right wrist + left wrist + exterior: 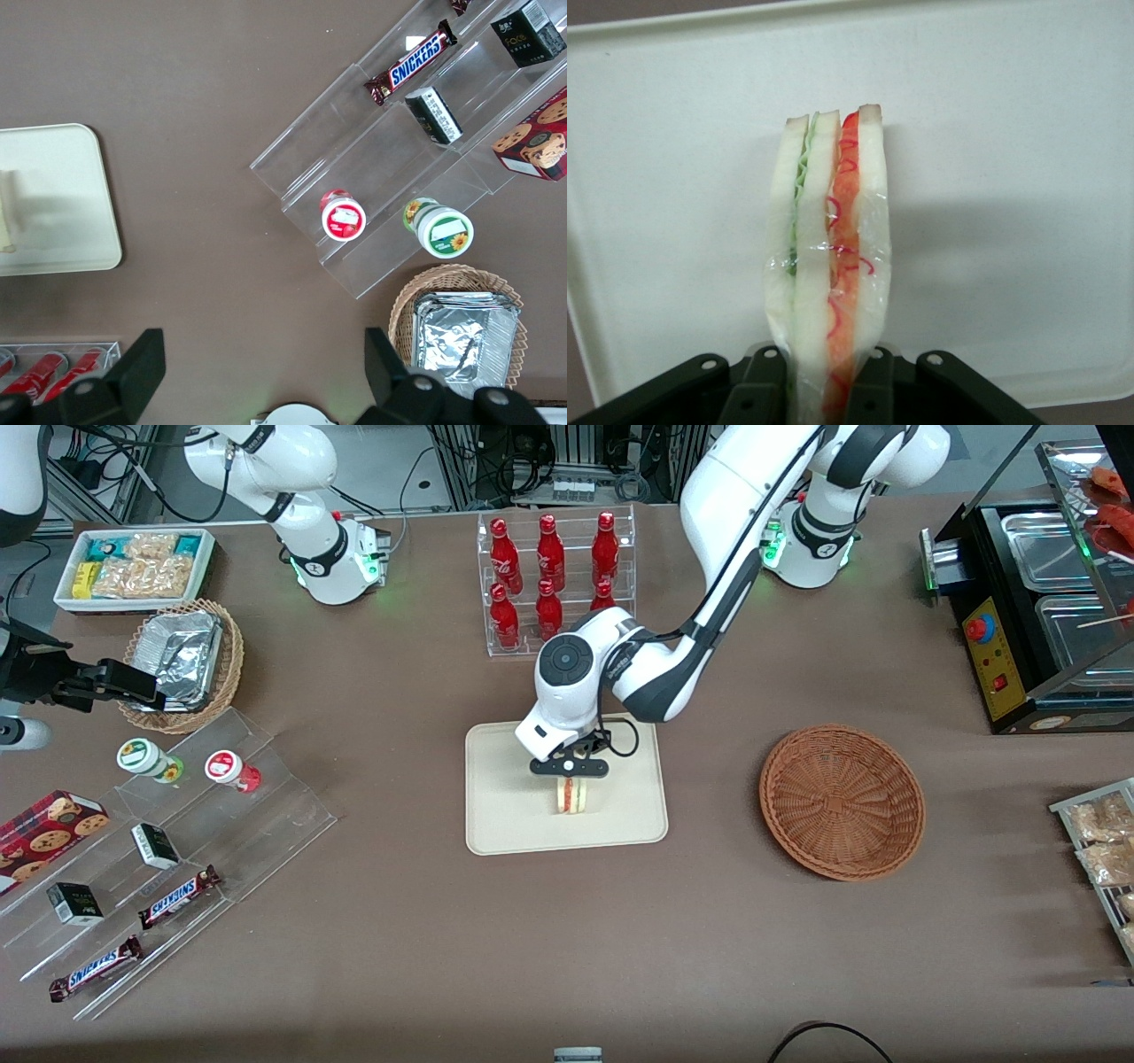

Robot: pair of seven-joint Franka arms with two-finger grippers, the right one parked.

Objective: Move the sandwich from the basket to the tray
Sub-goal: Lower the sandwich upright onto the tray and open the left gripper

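Observation:
The sandwich (572, 795) is a pale bread wedge with red and green filling, wrapped in clear film. It stands on edge over the middle of the cream tray (505, 815). My left gripper (571, 773) is right above it, shut on the sandwich. In the left wrist view the sandwich (828, 257) rises from between the black fingers (757, 390) with the tray (1010, 177) filling the background. The reddish-brown wicker basket (842, 802) sits empty on the table beside the tray, toward the working arm's end.
An acrylic rack of red bottles (554, 580) stands farther from the front camera than the tray. An acrylic step shelf with snack bars and cups (159, 859), a tan basket of foil containers (186, 660) and a white snack bin (133, 567) lie toward the parked arm's end. A black food warmer (1036, 602) stands at the working arm's end.

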